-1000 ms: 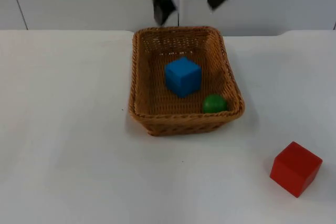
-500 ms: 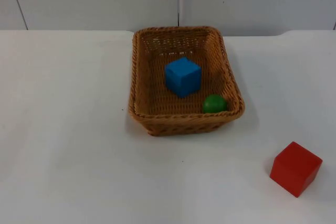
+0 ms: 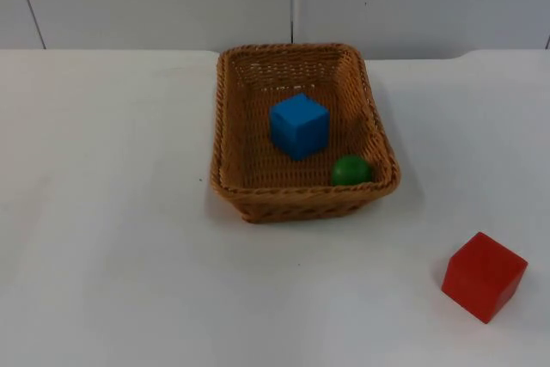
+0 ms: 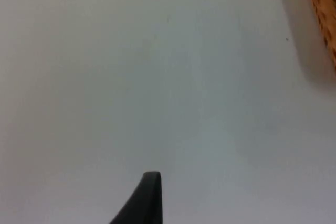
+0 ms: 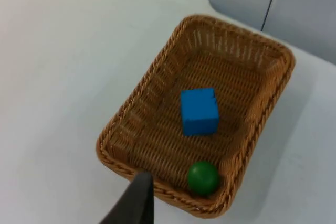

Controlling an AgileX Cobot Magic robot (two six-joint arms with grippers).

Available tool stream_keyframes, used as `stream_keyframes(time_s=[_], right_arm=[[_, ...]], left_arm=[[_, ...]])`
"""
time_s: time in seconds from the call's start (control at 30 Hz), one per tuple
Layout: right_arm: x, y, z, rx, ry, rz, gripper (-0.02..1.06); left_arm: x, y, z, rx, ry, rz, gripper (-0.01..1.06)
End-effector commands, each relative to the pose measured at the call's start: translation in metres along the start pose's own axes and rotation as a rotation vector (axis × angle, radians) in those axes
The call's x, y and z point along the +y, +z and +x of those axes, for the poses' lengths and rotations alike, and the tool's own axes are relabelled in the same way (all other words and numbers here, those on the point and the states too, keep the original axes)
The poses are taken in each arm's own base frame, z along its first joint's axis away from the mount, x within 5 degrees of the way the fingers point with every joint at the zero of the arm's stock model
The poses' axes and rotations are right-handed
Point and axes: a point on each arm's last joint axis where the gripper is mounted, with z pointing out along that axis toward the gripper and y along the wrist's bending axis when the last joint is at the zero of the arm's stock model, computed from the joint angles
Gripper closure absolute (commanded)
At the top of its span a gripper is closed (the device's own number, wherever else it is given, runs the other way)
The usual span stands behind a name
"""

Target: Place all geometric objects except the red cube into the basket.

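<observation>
The blue cube (image 3: 299, 125) and green ball (image 3: 351, 169) already lay in the basket (image 3: 225, 118), the red cube (image 3: 484, 276) sat apart on the counter (image 3: 112, 238), so the job looked done; I couldn't tell either gripper's opening.

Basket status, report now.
Basket holds blue cube and green ball. Red cube out on the table. Nothing in the way.
</observation>
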Motion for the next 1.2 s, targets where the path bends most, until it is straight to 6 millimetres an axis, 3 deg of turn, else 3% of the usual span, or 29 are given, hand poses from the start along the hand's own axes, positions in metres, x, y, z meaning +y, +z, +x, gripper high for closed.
stream_keyframes(time_s=[0.0, 0.13, 0.2, 0.37, 0.4, 0.6, 0.63, 0.83, 0.9, 1.0, 1.03, 1.17], right_arm=[[-0.001, -0.024, 0.006, -0.067, -0.004, -0.001, -0.01], [-0.003, -0.066, 0.023, -0.113, -0.001, 0.002, -0.01], [-0.003, -0.071, 0.024, -0.123, 0.0, 0.002, -0.01], [-0.004, -0.105, 0.045, -0.194, 0.002, 0.002, -0.01], [-0.004, -0.105, 0.045, -0.194, 0.002, 0.002, -0.01], [-0.005, -0.135, 0.084, -0.25, -0.005, 0.006, -0.01], [-0.005, -0.135, 0.084, -0.25, -0.005, 0.006, -0.01], [-0.006, -0.158, 0.135, -0.255, -0.001, 0.009, -0.01], [-0.006, -0.16, 0.14, -0.25, 0.0, 0.01, -0.01], [-0.007, -0.174, 0.167, -0.219, 0.004, 0.013, -0.01], [-0.007, -0.174, 0.167, -0.219, 0.004, 0.013, -0.01], [-0.007, -0.181, 0.199, -0.208, 0.008, 0.016, -0.01]], left_arm=[[-0.002, -0.012, 0.002, -0.05, 0.001, 0.003, 0.0], [-0.007, -0.048, 0.011, -0.173, 0.021, 0.002, 0.0], [-0.008, -0.053, 0.013, -0.189, 0.024, 0.002, 0.0], [-0.014, -0.092, 0.031, -0.34, 0.049, -0.003, 0.0], [-0.014, -0.092, 0.031, -0.34, 0.049, -0.003, 0.0], [-0.021, -0.128, 0.064, -0.437, 0.08, 0.003, 0.0], [-0.021, -0.128, 0.064, -0.437, 0.08, 0.003, 0.0], [-0.027, -0.155, 0.103, -0.519, 0.113, 0.001, 0.0], [-0.027, -0.156, 0.105, -0.517, 0.115, 0.001, 0.0], [-0.029, -0.165, 0.124, -0.55, 0.129, 0.002, 0.0], [-0.029, -0.165, 0.124, -0.55, 0.129, 0.002, 0.0], [-0.031, -0.173, 0.141, -0.609, 0.139, 0.0, 0.0]])
